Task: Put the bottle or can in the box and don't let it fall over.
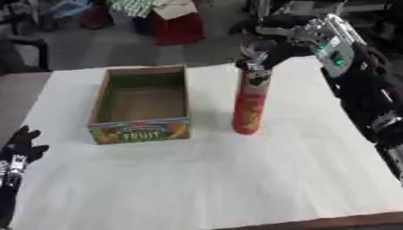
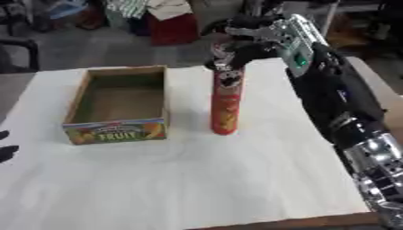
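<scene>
Red and tall, the can (image 1: pixel 250 102) stands upright on the white desk (image 1: pixel 204 179) in my left eye view, just to the right of the cardboard box (image 1: pixel 140 105), apart from its wall. My right hand (image 1: pixel 264 51) sits at the can's top, fingers still open round the upper end. My left hand (image 1: pixel 19 146) rests idle at the lower left edge, fingers straight and apart, holding nothing. The box lies open and looks empty, its printed fruit panel facing me.

From my right eye view, the same reach shows clearer: my open fingers (image 2: pixel 224 57) are round only the cap end of the can, and the base still touches the desk.

I judge the risk lies in a high hold. A tube this slender, held only at the top, could swing below my fingers as I lift, strike the box's near wall, or land tilted on the box floor and topple once I let go.
</scene>
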Available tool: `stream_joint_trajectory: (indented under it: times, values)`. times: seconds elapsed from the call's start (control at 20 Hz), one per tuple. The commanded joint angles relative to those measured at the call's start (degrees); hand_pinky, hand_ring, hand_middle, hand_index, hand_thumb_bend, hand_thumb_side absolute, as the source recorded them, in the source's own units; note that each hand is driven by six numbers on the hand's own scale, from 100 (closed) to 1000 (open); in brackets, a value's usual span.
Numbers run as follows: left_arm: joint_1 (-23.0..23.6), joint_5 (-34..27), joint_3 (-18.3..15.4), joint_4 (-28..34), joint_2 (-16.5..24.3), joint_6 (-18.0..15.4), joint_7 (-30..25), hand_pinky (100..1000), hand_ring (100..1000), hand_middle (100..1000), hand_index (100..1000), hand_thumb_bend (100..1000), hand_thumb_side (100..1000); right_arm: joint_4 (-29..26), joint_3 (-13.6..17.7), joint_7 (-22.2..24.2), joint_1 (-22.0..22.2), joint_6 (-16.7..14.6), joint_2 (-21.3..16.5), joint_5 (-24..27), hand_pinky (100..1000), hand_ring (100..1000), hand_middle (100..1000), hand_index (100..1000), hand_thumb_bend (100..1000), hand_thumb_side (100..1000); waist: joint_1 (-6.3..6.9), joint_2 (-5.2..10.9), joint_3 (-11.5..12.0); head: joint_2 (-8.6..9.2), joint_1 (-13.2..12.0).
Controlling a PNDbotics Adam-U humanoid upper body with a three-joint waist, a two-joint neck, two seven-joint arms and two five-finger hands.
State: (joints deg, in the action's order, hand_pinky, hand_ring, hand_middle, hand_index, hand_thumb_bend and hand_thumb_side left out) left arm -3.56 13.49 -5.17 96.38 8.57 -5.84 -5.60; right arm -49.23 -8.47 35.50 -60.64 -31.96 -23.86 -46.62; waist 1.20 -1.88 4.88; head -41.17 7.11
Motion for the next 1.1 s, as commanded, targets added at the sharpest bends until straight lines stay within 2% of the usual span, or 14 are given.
stream_joint_trajectory:
  times: [0.05, 0.3, 0.4, 0.5, 0.6, 0.65, 0.7, 0.8, 0.95, 1.0, 1.05, 1.1]
  values:
    - [-0.41, -0.01, -0.24, 0.71, 0.99, -0.06, 0.13, 851, 780, 869, 1000, 308, 1000, 1.19, 0.58, 13.26, -1.25, -13.96, -0.26, -2.32, 1000, 1000, 1000, 1000, 346, 767, -0.03, 0.52, 0.07, 0.42, 0.03]
    - [-0.45, -0.08, -0.21, 0.72, 0.98, -0.06, 0.07, 851, 780, 869, 1000, 308, 1000, 2.76, 0.79, 13.44, -1.39, -14.62, 0.55, -4.04, 1000, 1000, 1000, 1000, 322, 727, -0.02, 0.55, 0.16, 0.55, 0.20]
    - [-0.48, -0.09, -0.24, 0.73, 0.97, -0.06, 0.08, 851, 780, 869, 1000, 308, 1000, 2.89, 0.91, 13.07, -1.42, -14.68, 0.73, -4.21, 996, 962, 1000, 1000, 287, 703, -0.01, 0.55, 0.21, 0.58, 0.24]
    - [-0.51, -0.13, -0.29, 0.74, 0.95, -0.03, 0.11, 851, 780, 870, 1000, 308, 1000, 2.85, 1.17, 12.15, -1.43, -14.54, 0.82, -3.94, 883, 815, 975, 961, 195, 632, -0.01, 0.55, 0.27, 0.61, 0.29]
    - [-0.52, -0.15, -0.27, 0.73, 0.94, -0.02, 0.09, 851, 780, 870, 1000, 308, 1000, 2.62, 1.28, 10.79, -1.45, -14.37, 0.83, -3.32, 832, 750, 942, 937, 150, 590, -0.04, 0.54, 0.30, 0.61, 0.31]
    - [-0.52, -0.15, -0.26, 0.73, 0.94, -0.02, 0.07, 851, 780, 870, 1000, 307, 1000, 2.51, 1.27, 10.18, -1.47, -14.32, 0.83, -3.04, 775, 667, 884, 906, 100, 526, -0.05, 0.54, 0.32, 0.61, 0.31]
    - [-0.52, -0.15, -0.26, 0.72, 0.93, -0.02, 0.06, 851, 780, 870, 1000, 307, 1000, 2.40, 1.24, 9.56, -1.47, -14.27, 0.83, -2.72, 758, 643, 867, 895, 100, 506, -0.06, 0.53, 0.34, 0.61, 0.32]
    - [-0.55, -0.14, -0.27, 0.72, 0.92, -0.01, 0.06, 851, 780, 870, 1000, 307, 1000, 2.19, 1.25, 8.24, -1.43, -14.12, 0.81, -2.02, 624, 514, 748, 776, 100, 369, -0.06, 0.51, 0.38, 0.61, 0.33]
    - [-0.58, -0.15, -0.29, 0.73, 0.90, 0.01, 0.09, 851, 780, 870, 1000, 306, 1000, 1.61, 1.28, 5.99, -1.41, -13.51, 0.66, -1.98, 521, 430, 591, 630, 100, 218, -0.07, 0.51, 0.42, 0.66, 0.40]
    - [-0.59, -0.16, -0.28, 0.73, 0.90, 0.01, 0.09, 851, 780, 870, 1000, 306, 1000, 1.31, 1.32, 4.94, -1.40, -13.14, 0.61, -2.31, 498, 410, 560, 599, 100, 187, -0.08, 0.51, 0.42, 0.67, 0.40]
    - [-0.60, -0.16, -0.27, 0.72, 0.90, 0.02, 0.08, 851, 780, 870, 1000, 306, 1000, 0.96, 1.34, 3.73, -1.42, -12.79, 0.58, -2.78, 439, 361, 493, 535, 100, 140, -0.08, 0.51, 0.44, 0.68, 0.41]
    - [-0.61, -0.16, -0.27, 0.73, 0.89, 0.02, 0.08, 851, 780, 870, 1000, 306, 1000, 0.57, 1.36, 2.33, -1.44, -12.54, 0.57, -3.30, 384, 319, 454, 492, 100, 150, -0.09, 0.52, 0.45, 0.69, 0.43]
